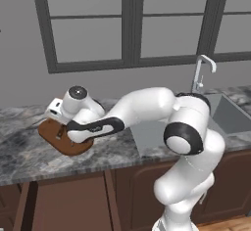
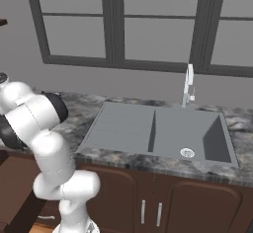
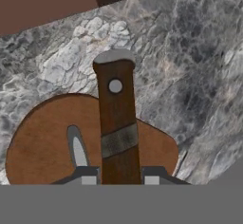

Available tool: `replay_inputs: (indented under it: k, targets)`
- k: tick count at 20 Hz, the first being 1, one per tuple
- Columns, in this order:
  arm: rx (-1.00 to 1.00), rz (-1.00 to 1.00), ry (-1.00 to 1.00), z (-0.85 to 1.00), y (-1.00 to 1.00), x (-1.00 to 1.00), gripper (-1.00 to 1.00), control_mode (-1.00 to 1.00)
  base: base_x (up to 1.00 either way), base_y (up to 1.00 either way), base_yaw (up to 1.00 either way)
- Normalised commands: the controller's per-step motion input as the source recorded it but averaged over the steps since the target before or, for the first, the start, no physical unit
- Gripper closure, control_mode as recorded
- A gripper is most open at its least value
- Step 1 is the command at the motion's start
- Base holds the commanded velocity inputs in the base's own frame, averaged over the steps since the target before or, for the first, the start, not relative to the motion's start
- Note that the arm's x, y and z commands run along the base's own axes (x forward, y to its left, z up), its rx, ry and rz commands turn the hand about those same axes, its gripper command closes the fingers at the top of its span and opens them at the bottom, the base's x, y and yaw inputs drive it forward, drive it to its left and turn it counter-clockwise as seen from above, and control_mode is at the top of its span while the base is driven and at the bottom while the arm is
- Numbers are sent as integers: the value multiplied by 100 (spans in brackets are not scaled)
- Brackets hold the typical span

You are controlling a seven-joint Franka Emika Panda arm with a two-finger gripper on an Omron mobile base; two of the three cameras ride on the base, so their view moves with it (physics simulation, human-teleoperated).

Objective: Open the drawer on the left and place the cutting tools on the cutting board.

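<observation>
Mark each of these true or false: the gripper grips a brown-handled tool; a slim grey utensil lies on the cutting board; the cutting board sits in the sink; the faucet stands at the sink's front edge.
1. True: the gripper is closed on the brown-handled tool.
2. False: the slim grey shape on the cutting board is a slot.
3. False: the board lies on the marble counter, left of the sink.
4. False: the faucet stands at the sink's back edge, by the window wall.
</observation>
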Motion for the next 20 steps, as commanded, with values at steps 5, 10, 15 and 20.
replay_inputs:
  k: [5, 10, 15, 20]
  targets:
    - [0, 6, 7, -1, 0, 64, 100, -100, 0, 0, 0]
    - [0, 4, 1, -24, 0, 41, 100, -100, 0, 0, 0]
    - [0, 2, 0, -40, 7, 30, 100, -100, 0, 0, 0]
    - [0, 0, 0, -26, 36, 32, 100, -100, 0, 0, 0]
